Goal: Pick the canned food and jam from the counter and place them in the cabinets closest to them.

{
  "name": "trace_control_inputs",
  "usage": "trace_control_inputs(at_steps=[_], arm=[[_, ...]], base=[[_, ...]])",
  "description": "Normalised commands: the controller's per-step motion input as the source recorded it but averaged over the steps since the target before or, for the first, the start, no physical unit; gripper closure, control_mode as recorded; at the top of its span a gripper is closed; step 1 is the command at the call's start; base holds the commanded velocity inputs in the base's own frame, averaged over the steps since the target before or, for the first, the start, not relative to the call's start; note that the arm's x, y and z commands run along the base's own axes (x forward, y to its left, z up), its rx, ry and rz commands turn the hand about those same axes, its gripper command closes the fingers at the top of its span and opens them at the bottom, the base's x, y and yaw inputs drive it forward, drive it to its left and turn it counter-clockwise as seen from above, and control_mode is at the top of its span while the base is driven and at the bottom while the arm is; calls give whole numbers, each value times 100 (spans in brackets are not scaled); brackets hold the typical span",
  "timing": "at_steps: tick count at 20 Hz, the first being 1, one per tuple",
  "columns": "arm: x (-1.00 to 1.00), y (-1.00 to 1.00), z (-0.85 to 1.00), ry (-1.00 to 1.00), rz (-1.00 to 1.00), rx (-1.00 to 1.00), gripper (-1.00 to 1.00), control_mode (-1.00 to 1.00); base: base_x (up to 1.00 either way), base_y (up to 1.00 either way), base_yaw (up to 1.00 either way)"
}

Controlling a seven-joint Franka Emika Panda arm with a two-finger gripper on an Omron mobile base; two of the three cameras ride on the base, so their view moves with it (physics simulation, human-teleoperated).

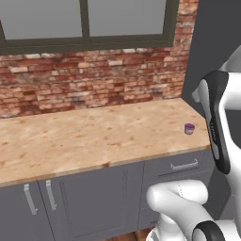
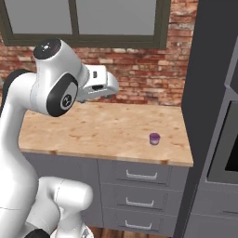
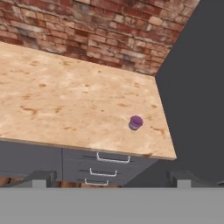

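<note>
The jam [image 1: 189,128] is a tiny purple jar standing upright near the counter's right front corner, also seen in the right base view [image 2: 155,138] and the hand view [image 3: 135,122]. My gripper [image 3: 111,178] hangs high above the wooden counter [image 3: 65,100], well back from the jar, and looks down on it. Its two fingertips [image 3: 41,177] stand far apart with nothing between them, so it is open. In the right base view the white hand [image 2: 100,83] hovers left of and above the jar. The canned food is out of view.
A brick wall [image 1: 94,77] with a window [image 1: 84,21] backs the counter. A tall dark grey unit [image 2: 209,93] closes off its right end. Drawers [image 2: 142,175] sit below the jar, and lower doors [image 1: 84,197] lie further left.
</note>
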Motion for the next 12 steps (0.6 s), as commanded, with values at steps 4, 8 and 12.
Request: trace_control_inputs(at_steps=[4,8,12], arm=[[0,0,0,0,0,0,-100,100],[0,0,0,0,0,0,-100,-100],[-2,-7,-14,-1,0,0,-100,-100]], base=[[11,-2,0],[0,0,0],[0,0,0]])
